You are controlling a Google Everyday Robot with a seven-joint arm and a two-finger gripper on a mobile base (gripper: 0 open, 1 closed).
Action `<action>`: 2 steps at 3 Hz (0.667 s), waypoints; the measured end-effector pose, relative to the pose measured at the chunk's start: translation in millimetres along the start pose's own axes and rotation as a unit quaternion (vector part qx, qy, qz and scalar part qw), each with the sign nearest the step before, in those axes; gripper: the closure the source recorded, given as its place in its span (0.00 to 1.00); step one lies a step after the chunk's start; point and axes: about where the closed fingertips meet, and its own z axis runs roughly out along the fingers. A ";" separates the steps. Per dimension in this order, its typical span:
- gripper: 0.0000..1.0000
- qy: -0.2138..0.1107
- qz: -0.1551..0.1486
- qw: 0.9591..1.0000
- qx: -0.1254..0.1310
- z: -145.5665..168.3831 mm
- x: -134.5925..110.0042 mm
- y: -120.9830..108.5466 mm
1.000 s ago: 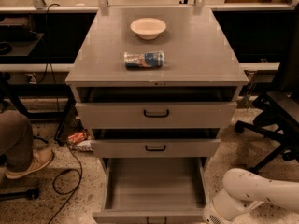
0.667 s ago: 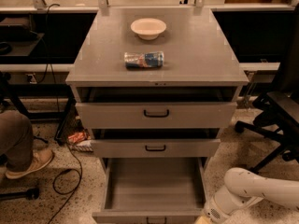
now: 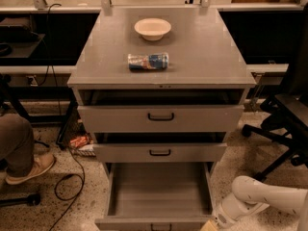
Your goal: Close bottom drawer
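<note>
While the bottom drawer (image 3: 159, 191) stands pulled far out beneath the tabletop's (image 3: 211, 57) front edge (the two upper drawers (image 3: 160, 117) are ajar), the claw (image 3: 210, 224) sits low, just beside that drawer's front corner; whether it is apart or together I cannot tell. A bowl (image 3: 152, 28) rests near the tabletop's far edge, and a can (image 3: 147, 61) lies on its side nearer the front edge.
</note>
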 end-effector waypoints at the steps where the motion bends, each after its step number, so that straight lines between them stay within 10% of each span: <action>1: 0.95 0.000 0.002 1.000 -0.002 3.6 0.5 -1.7; 2: 1.00 0.000 0.002 1.000 -0.003 4.6 0.9 -1.1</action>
